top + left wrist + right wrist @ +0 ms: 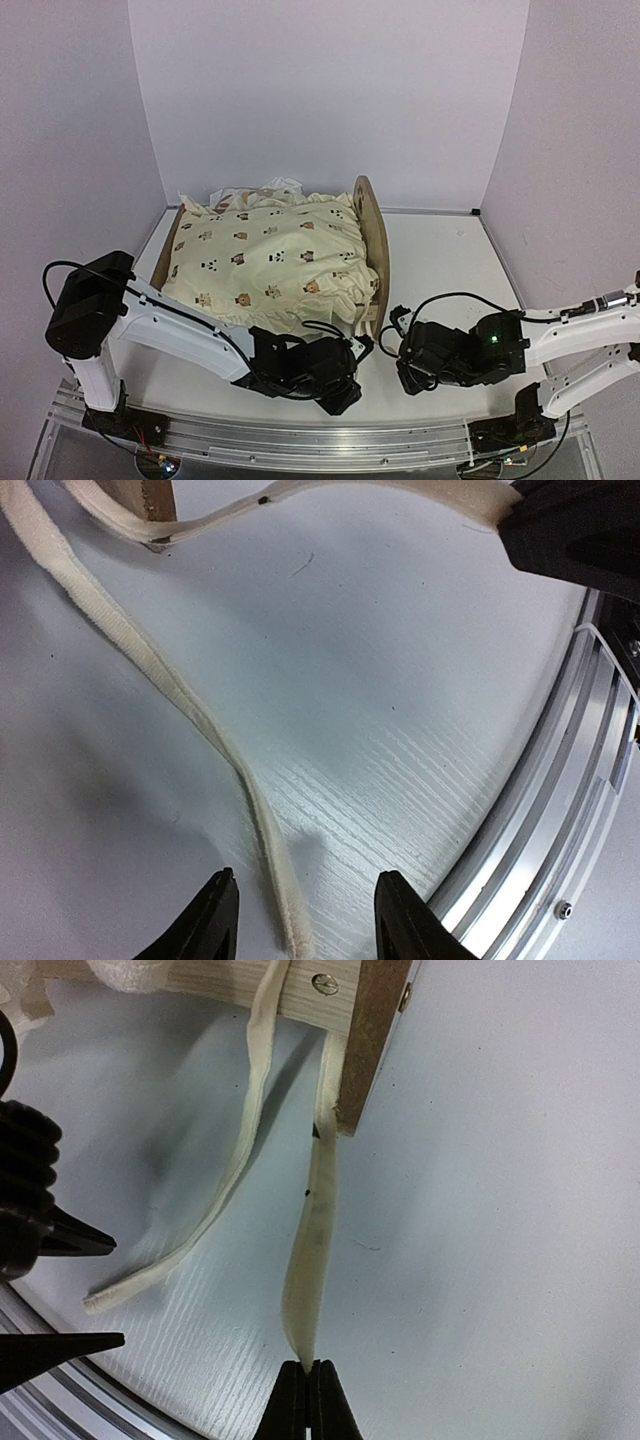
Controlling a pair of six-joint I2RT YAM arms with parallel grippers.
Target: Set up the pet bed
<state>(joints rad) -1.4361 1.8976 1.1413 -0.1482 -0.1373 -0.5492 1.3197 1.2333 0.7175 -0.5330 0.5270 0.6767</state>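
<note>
The pet bed (372, 232) stands left of the table's centre; its plywood end board shows at the right, and its base is hidden under a cream animal-print quilt (265, 255). Two cream tie straps hang from the bed's near right corner (362, 1030). My right gripper (309, 1375) is shut on the end of one strap (315, 1250), pulled taut from the corner. The other strap (190, 715) lies loose on the table, its end between the open fingers (212, 925) of my left gripper (305, 920), not touching them. In the top view both grippers, left (342, 388) and right (405, 362), sit just in front of that corner.
An aluminium rail (300, 435) runs along the table's near edge, close to my left gripper (560, 810). Crumpled white printed fabric (262, 192) shows behind the quilt at the bed's far end. White walls enclose the table on three sides.
</note>
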